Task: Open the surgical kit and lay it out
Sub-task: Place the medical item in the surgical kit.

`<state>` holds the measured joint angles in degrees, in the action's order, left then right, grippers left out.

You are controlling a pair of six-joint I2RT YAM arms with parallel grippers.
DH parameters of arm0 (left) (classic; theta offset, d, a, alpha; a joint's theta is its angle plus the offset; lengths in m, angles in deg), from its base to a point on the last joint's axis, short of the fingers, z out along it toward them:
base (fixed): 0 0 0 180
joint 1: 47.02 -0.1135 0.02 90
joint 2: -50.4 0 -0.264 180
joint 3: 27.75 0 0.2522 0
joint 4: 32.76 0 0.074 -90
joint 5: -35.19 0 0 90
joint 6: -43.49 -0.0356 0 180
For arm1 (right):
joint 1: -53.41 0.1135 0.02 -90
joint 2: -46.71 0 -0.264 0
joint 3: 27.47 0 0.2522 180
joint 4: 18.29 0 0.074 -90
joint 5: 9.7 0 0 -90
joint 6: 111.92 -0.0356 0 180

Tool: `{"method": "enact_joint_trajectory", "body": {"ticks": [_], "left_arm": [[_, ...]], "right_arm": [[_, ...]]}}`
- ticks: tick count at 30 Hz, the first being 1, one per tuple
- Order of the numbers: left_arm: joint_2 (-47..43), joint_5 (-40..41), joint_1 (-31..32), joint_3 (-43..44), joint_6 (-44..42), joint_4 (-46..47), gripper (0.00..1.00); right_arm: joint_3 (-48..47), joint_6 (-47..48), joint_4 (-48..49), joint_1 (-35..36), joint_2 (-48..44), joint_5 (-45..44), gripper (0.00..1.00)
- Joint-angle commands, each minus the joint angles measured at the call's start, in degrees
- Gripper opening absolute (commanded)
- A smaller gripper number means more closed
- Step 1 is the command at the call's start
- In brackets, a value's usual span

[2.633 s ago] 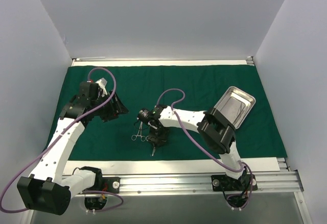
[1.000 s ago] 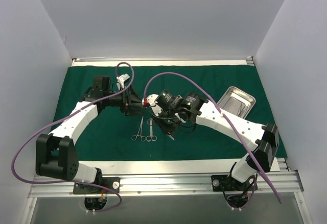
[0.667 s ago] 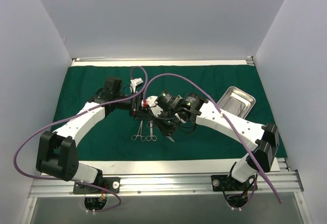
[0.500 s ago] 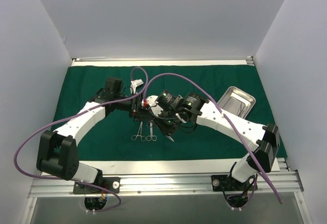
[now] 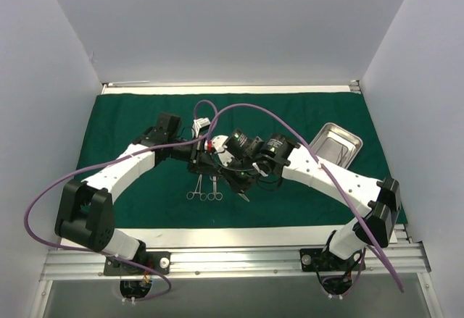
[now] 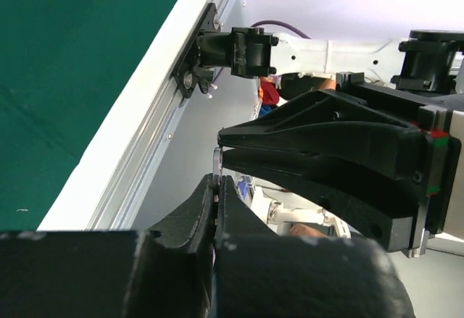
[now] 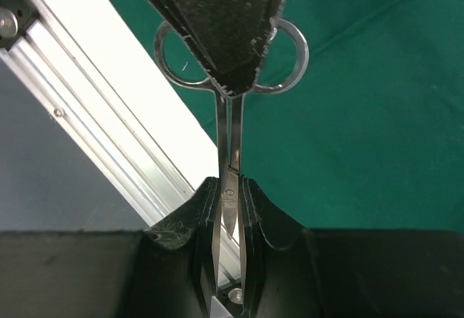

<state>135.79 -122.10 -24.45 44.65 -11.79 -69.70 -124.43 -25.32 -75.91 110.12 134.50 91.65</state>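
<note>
On the near middle of the dark green drape [image 5: 130, 115] two ring-handled instruments [image 5: 214, 186] lie side by side, just beyond them the right gripper [image 7: 228, 187] clamps the scissors [image 7: 226, 122] by the blades, left gripper [image 6: 216, 187] pinched on the ring end, steel tray [image 5: 348, 138] on the drape's far right.

My left claw [image 6: 217, 182] and right claw [image 7: 229, 186] are matte black. My arms [image 5: 116, 177] are white with black joints and purple cables [image 5: 239, 108]. The scissors [image 7: 225, 137] are silver, the cloth wrap [image 5: 130, 115] plain dark green, the tray [image 5: 337, 144] shiny steel-grey, the worktop [image 5: 254, 237] white.
</note>
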Motion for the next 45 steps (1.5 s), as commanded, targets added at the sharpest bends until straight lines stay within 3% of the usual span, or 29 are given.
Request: {"method": "enact_joint_trajectory", "body": {"ticks": [1,3,4,7,9,13,16,17,20,23,29,38,42,45], "left_arm": [[-0.39,-0.14,0.11,2.54,1.40,3.14,0.02],[-0.92,5.98,-0.42,4.55,1.67,3.14,0.02],[-2.05,8.90,-1.64,5.17,1.84,3.23,0.02],[-5.82,20.85,-3.75,6.84,4.03,7.78,0.02],[-8.03,28.65,-4.81,7.46,5.96,14.00,0.02],[-6.99,34.66,-4.73,12.64,4.83,15.61,0.02],[-6.02,38.52,-4.81,16.23,3.26,15.54,0.02],[-6.02,39.33,-4.73,16.77,2.73,15.79,0.02],[-6.02,41.26,-4.64,18.01,1.32,16.23,0.02],[-7.07,43.19,-4.02,17.31,1.14,17.72,0.02],[-8.48,44.87,-2.79,16.08,0.35,19.31,0.02],[-8.39,44.44,-2.09,15.55,0.09,20.28,0.02],[-8.48,44.00,-1.83,15.46,0.00,20.63,0.02],[-8.48,43.82,-1.65,15.29,-0.53,20.54,0.02]], "right_arm": [[-0.30,-3.18,1.58,-0.63,-3.24,-4.65,0.03],[-0.74,-7.84,-0.35,-4.64,-2.97,-5.90,0.24],[-1.26,-9.42,-1.22,-6.76,-2.89,-5.56,0.41],[-4.32,-16.71,-2.90,-15.27,-3.94,-5.47,0.59],[-7.49,-24.15,-3.17,-19.95,-3.07,-1.36,0.62],[-16.63,-40.69,-2.29,-28.30,2.37,6.73,0.65],[-22.52,-53.31,-0.97,-29.02,7.04,10.62,0.64],[-22.62,-56.86,4.17,-28.76,6.96,11.31,0.64],[-14.12,-74.95,20.57,-28.67,3.72,14.75,0.63],[-6.63,-86.73,28.63,-27.79,2.04,12.65,0.60],[-6.01,-92.48,32.94,-25.42,3.44,7.46,0.59],[-4.78,-97.23,36.64,-23.93,5.90,7.46,0.57],[-4.34,-99.78,38.49,-23.14,6.87,6.58,0.49],[-5.83,-100.22,38.24,-22.96,8.19,6.49,0.49]]}}
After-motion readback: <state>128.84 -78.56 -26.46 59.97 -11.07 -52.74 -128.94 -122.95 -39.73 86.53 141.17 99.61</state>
